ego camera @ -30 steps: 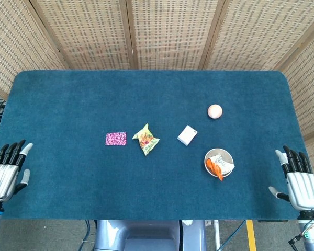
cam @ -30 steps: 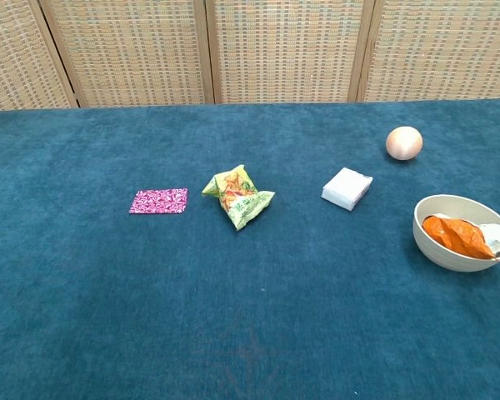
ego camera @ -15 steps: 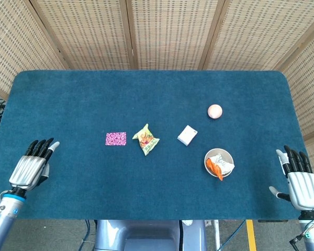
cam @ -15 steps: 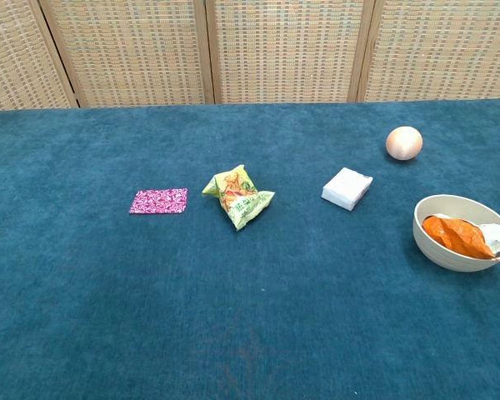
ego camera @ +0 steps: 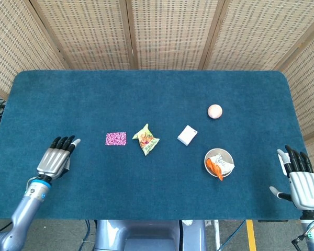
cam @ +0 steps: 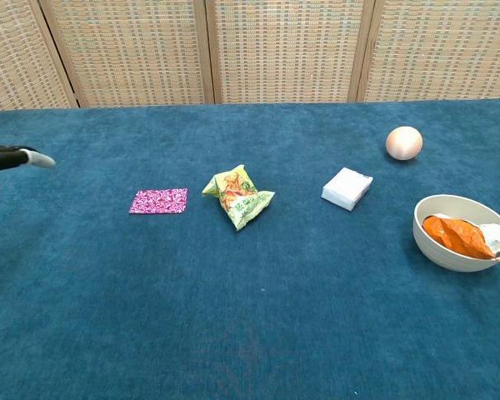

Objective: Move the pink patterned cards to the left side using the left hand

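The pink patterned cards lie flat on the blue cloth, left of centre. My left hand hovers over the cloth to the left of the cards, fingers spread and holding nothing; only its fingertips show at the left edge of the chest view. A gap of bare cloth separates it from the cards. My right hand stays open at the table's near right corner, far from the cards.
A yellow-green snack bag lies just right of the cards. Further right are a white packet, a peach-coloured ball and a bowl holding an orange wrapper. Woven screens stand behind the table.
My left hand has moved right and forward from the near left table edge toward the cards, entering the chest view. The right hand and all objects have stayed put.
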Robot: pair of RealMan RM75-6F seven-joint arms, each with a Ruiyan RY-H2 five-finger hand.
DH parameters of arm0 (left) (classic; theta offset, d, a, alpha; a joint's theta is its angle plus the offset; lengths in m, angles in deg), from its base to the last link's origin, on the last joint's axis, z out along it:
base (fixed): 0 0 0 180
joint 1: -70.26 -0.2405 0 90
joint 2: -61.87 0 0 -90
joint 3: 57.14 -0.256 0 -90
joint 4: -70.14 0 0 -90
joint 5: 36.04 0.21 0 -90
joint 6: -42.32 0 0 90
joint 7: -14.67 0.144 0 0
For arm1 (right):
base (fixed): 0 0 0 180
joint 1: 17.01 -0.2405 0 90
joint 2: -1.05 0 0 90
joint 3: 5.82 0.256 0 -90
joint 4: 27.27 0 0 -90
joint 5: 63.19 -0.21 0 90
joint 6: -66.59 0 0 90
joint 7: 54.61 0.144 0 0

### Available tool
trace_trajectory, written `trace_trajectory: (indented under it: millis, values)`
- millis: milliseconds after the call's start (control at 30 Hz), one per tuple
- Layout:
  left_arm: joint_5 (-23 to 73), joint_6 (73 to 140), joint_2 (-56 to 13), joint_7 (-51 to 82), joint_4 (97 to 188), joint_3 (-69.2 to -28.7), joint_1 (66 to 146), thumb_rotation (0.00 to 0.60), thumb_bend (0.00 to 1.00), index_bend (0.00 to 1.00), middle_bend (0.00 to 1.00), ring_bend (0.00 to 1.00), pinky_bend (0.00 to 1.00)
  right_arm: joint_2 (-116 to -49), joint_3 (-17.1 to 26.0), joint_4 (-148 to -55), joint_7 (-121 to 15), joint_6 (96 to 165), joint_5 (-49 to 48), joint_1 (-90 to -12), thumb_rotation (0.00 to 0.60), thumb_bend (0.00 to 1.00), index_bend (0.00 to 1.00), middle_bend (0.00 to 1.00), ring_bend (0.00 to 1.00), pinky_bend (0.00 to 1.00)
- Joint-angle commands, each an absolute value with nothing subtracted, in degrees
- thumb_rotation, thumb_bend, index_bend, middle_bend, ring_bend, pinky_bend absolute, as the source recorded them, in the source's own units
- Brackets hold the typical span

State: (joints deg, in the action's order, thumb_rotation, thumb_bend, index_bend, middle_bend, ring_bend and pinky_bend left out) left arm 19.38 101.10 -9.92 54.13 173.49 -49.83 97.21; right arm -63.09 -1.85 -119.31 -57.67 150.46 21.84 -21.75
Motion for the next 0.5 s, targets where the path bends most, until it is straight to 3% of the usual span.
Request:
trace_trajectory:
  millis: [33,200,500]
  values:
    - [12.64,102.16,-14.49,60.98,173.31,-48.89,101.57,0.600,0.90,0.06,0.00,0.00,0.00,-62.87,-1.90,-119.24,-57.04,150.17,21.83,-21.83,0.600,0.13,0.00,0.00,0.00,0.00]
    - [4.39,103.87,-19.38,66.01,172.12,-47.87,105.69,0.600,0.90,0.06,0.00,0.00,0.00,-62.54,-2.01,-119.05,-55.60,149.82,22.02,-21.96,0.600,0.13,0.00,0.00,0.00,0.00]
    - [-2.00,107.24,-26.73,71.77,167.11,-47.75,111.00,0.600,0.96,0.06,0.00,0.00,0.00,-61.94,-2.25,-118.92,-53.64,148.98,22.20,-22.25,0.600,0.13,0.00,0.00,0.00,0.00]
